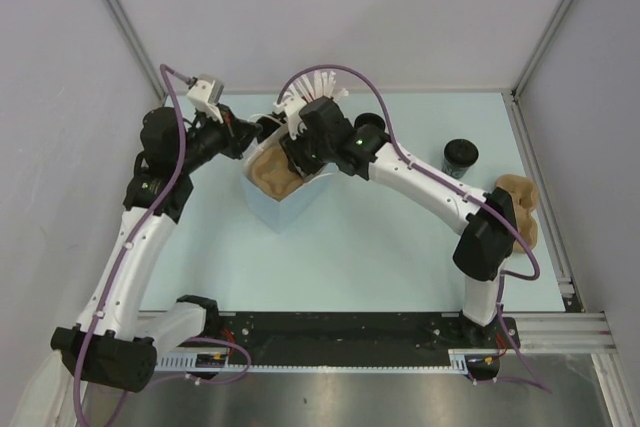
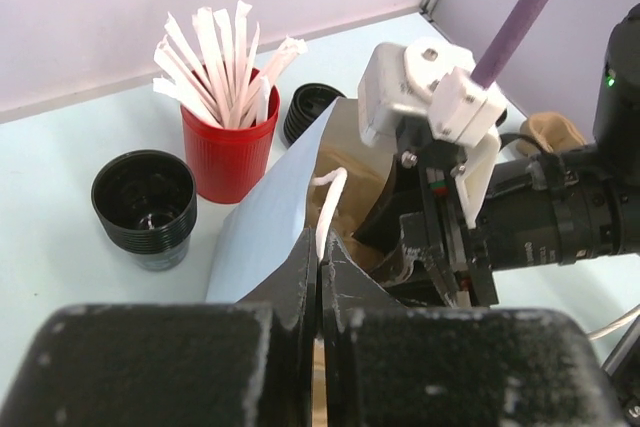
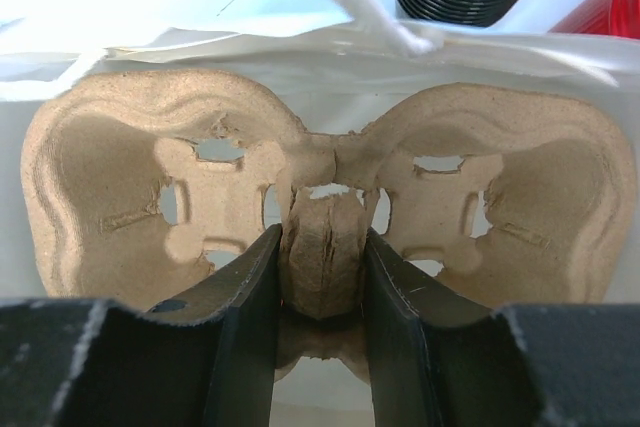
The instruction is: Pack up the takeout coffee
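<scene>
Both arms are over at the back middle of the bench (image 1: 350, 247), working on a pale paper bag (image 1: 275, 209). The left gripper (image 2: 320, 247) is fully closed, pinching the bag's white handle (image 2: 330, 197) between its fingers, so that side of the bag is held up.

The right gripper (image 3: 322, 247) comes in from the other side and is clamped on the raised middle ridge of a tan cardboard tray (image 3: 110, 177), one finger on each side, about halfway closed. The tray sits in the mouth of the bag with the bag's white wall right behind it, and both of its cup holes are unfilled.

The takeout coffee (image 1: 460, 157) isn't in the bag. It's standing upright on the bench over on the right, well apart from the bag and from both grippers, with nothing touching it.

Other stuff: a red cup (image 2: 230, 152) full of white sticks stands just behind the bag. Near it are two open ribbed black cups, one (image 2: 145, 207) to the left of the red cup in the left wrist view and one (image 2: 312, 112) tucked behind the bag's edge. A second tray (image 1: 522, 202) sits at the far right edge of the bench, partly behind the right arm.
</scene>
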Robot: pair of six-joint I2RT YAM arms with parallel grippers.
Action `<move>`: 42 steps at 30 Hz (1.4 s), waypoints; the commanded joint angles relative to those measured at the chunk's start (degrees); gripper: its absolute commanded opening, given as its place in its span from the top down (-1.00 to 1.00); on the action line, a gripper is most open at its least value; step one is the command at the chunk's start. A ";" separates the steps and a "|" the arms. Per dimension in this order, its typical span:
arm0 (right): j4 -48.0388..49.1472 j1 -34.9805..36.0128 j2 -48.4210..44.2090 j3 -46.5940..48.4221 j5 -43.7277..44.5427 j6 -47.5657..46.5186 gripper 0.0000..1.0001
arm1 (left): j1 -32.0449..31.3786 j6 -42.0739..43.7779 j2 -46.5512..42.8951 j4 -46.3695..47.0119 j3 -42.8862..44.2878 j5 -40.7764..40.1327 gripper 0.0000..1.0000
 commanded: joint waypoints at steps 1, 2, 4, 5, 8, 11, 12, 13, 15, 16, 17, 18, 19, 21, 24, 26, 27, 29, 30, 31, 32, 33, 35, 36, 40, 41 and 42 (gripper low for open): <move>-1.46 0.49 2.13 3.44 1.73 -1.53 0.24 | 0.55 -2.22 -0.24 -0.26 2.51 -1.60 1.00; -1.64 0.67 2.40 3.53 1.81 -1.62 0.24 | 0.55 -2.22 -0.16 -0.18 2.43 -2.12 1.00; -2.34 0.75 3.45 4.14 1.73 -1.62 0.23 | 0.55 -2.22 -0.15 -0.09 2.25 -3.18 1.00; -2.95 0.76 3.89 4.58 1.64 -1.88 0.23 | 0.55 -2.31 -0.07 -0.17 2.16 -3.79 1.00; -4.18 0.84 5.03 5.55 1.20 -2.32 0.24 | 0.55 -2.31 0.20 -0.18 1.90 -5.38 1.00; -6.71 0.93 6.43 8.95 0.06 -3.28 0.23 | 0.55 -2.13 0.28 0.00 1.63 -7.82 1.00; -8.21 0.84 8.27 10.37 -0.29 -3.64 0.23 | 0.55 -1.96 0.37 -0.09 1.63 -8.54 1.00; -10.58 0.84 8.98 11.60 -0.99 -4.25 0.22 | 0.55 -1.78 0.55 -0.26 1.63 -8.98 0.99; -12.44 0.76 10.57 14.51 -1.70 -4.61 0.21 | 0.55 -1.60 0.55 -0.44 1.81 -10.03 1.00; -13.84 0.76 11.71 15.38 -2.48 -4.78 0.21 | 0.55 -1.69 0.46 -0.53 1.81 -10.04 1.00; -14.38 0.76 12.15 16.09 -2.75 -4.96 0.21 | 0.55 -1.60 0.46 -0.44 1.55 -10.21 1.00; -14.82 0.76 12.50 17.31 -3.28 -4.96 0.20 | 0.55 -1.60 0.46 -0.26 1.46 -10.48 1.00; -15.78 0.76 13.38 17.94 -4.07 -5.13 0.20 | 0.55 -1.52 0.46 -0.26 1.11 -10.74 1.00; -16.75 0.76 14.00 19.51 -4.69 -5.31 0.19 | 0.55 -1.43 0.46 0.09 0.49 -11.18 1.00; -18.86 0.93 14.71 20.40 -5.83 -5.66 0.19 | 0.55 -1.25 0.46 0.09 0.05 -12.32 1.00; -19.30 0.84 14.71 20.58 -6.09 -5.92 0.18 | 0.55 -1.25 0.55 0.09 0.05 -12.93 1.00; -19.74 0.84 14.71 20.75 -6.53 -5.93 0.19 | 0.55 -1.25 0.64 0.09 0.05 -13.37 1.00; -20.01 0.93 14.71 20.58 -6.88 -6.19 0.19 | 0.55 -1.34 0.64 -0.26 0.14 -15.83 1.00; -20.53 0.93 14.79 20.75 -7.32 -6.45 0.19 | 0.64 -1.25 0.72 -0.35 0.14 -16.36 1.00; -20.80 1.02 14.88 21.02 -7.50 -6.63 0.19 | 0.64 -1.25 0.64 -0.44 0.14 -17.58 1.00; -20.97 0.93 15.14 21.11 -7.50 -6.63 0.19 | 0.73 -1.25 0.72 -0.53 0.05 -18.29 1.00; -21.41 0.93 15.32 21.11 -7.59 -6.80 0.18 | 0.73 -1.16 0.64 -0.53 0.05 -18.82 1.00; -21.85 0.93 15.67 21.63 -7.94 -6.98 0.18 | 0.81 -1.16 0.64 -0.61 0.14 -21.01 1.00; -22.11 0.93 15.93 21.72 -8.38 -7.07 0.18 | 0.81 -1.25 0.64 -0.79 0.14 -21.81 1.00; -22.73 1.02 16.55 22.77 -8.73 -7.51 0.18 | 0.90 -1.25 0.81 -0.53 0.14 -23.57 1.00; -22.73 1.11 16.64 23.12 -8.82 -7.51 0.17 | 0.90 -1.25 0.81 -0.44 0.14 -24.10 1.00; -22.99 1.11 16.90 23.30 -8.99 -7.68 0.18 | 0.90 -1.34 0.90 -0.44 0.14 -24.36 1.00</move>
